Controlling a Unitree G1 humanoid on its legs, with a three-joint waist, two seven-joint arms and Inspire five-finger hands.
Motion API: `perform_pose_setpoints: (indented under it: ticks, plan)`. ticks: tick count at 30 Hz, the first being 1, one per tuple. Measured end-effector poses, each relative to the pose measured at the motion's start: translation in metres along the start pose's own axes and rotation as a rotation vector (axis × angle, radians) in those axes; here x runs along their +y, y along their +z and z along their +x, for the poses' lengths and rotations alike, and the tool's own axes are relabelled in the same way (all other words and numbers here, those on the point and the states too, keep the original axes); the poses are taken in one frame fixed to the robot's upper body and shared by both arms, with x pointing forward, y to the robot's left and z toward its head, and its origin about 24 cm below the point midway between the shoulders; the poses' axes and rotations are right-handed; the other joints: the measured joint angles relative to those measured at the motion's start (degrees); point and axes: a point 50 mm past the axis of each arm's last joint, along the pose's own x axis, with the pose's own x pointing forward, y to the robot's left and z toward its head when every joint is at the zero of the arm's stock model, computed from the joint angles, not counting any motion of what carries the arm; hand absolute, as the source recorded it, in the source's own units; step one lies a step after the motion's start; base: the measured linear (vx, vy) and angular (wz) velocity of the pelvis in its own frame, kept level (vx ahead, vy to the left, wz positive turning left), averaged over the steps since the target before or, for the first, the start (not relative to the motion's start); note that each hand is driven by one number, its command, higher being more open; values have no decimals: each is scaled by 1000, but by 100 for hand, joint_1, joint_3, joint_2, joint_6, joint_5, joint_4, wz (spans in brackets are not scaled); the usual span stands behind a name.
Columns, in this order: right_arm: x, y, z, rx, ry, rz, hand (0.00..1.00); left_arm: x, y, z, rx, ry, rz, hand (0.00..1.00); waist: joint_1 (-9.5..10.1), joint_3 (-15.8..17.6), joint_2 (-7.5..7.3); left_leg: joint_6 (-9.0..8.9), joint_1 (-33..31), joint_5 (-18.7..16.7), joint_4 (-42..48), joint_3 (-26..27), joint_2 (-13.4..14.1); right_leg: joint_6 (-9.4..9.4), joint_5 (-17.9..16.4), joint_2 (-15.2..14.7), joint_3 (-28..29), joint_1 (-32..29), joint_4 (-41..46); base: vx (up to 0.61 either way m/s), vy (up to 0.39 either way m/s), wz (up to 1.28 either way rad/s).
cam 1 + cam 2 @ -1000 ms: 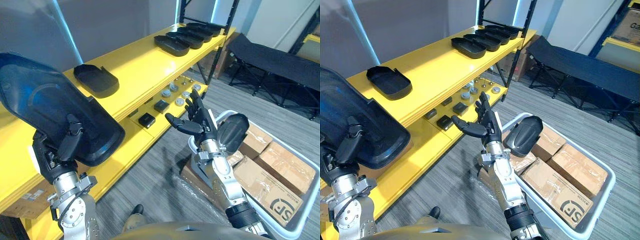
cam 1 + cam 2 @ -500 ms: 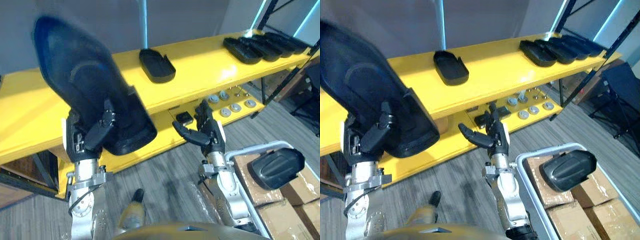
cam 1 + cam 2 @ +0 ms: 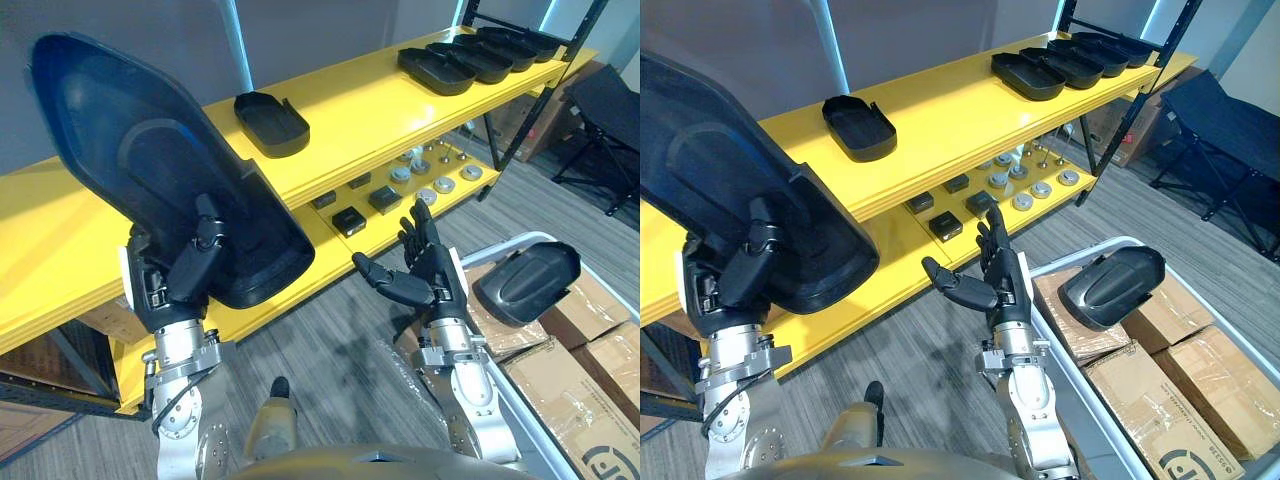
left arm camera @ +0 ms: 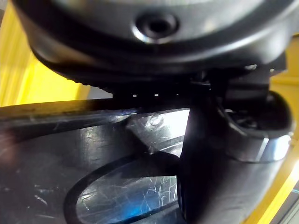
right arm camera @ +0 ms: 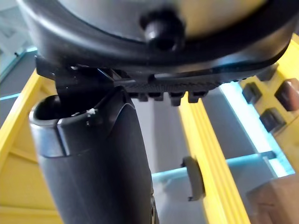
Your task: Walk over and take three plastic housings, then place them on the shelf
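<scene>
At the left of the frame, the left hand [image 3: 185, 280] curls fingers and thumb round the rim of a black plastic housing [image 3: 150, 170], tilted upright, likely to clear the yellow shelf [image 3: 370, 100] edge before setting it beside the shelved housing [image 3: 270, 122]. Mid-frame, the right hand [image 3: 420, 275] hangs spread and empty near a spare housing [image 3: 525, 280] in the white bin [image 3: 505, 241].

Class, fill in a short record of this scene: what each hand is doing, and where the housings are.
left hand: shut on large black housing, held up before the yellow shelf
right hand: open, empty
shelf top: lone housing; row of housings at the far end
bin: spare housing lying on cardboard boxes
</scene>
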Motion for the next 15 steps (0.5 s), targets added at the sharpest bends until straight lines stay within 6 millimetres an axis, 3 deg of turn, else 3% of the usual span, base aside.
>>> perform_pose_setpoints:
  ticks: [4, 6, 7, 9, 10, 11, 12, 14, 15]
  plan:
    - [4, 1, 1, -14, 0, 23, 100, 8, 4, -1, -12, 29, 56, 0, 121, 58, -60, 53, -261, -746, 1113, -9, -128, 80, -400, -201, 28, 113, 432, 81, 88, 7]
    - [3, 0, 0, -10, -8, 24, 100, 12, 5, 0, -12, 20, 73, 0, 220, 65, -219, 159, -243, -1127, 1488, -6, -360, -193, -526, -360, -42, 420, 296, 180, 130, 19]
    - [1, 2, 1, -19, -15, 18, 100, 11, 6, 0, -17, 5, 75, 0, 221, 33, -187, 190, -244, -1235, 1543, -23, -458, -430, -475, -392, 35, 435, 540, 236, 184, 47]
    - [-1, 3, 3, -25, -38, 20, 100, 16, 10, 4, -31, -50, 114, 0, 150, 66, -266, 238, -266, -1329, 1542, -219, -693, -655, 445, -512, 708, -541, 2308, 178, 178, 61]
    - [-1, 1, 3, -20, -40, 18, 100, 18, 11, 5, -30, -58, 130, 0, 153, 64, -300, 261, -221, -1339, 1473, -225, -709, -655, 772, -503, 823, -699, 2546, 242, 145, 30]
    - [1, -3, 4, -5, -36, 21, 100, 22, 12, 5, -27, -58, 158, 0, 162, 64, -346, 344, -34, -1320, 1254, -259, -739, -544, 1552, -495, 968, -945, 2892, 304, 99, 18]
    - [4, -6, 5, 7, -36, 31, 100, 26, 14, 7, -33, -48, 174, 0, 87, 107, -277, 466, 199, -1272, 1017, -388, -676, -407, 1466, -364, 1042, -1118, 3174, 310, 51, 15]
    - [7, -6, 7, 2, -18, 35, 100, 28, 15, 9, -44, -17, 151, 0, 35, 131, -244, 499, 636, -1271, 664, -437, -574, -499, 547, -24, 1023, -1403, 3189, 293, -19, 6]
    - [7, -4, 7, -7, -12, 23, 100, 26, 14, 9, -41, -12, 131, 0, 14, 149, -191, 502, 919, -1265, 455, -438, -499, -569, 376, 183, 948, -1435, 2799, 325, -48, 12]
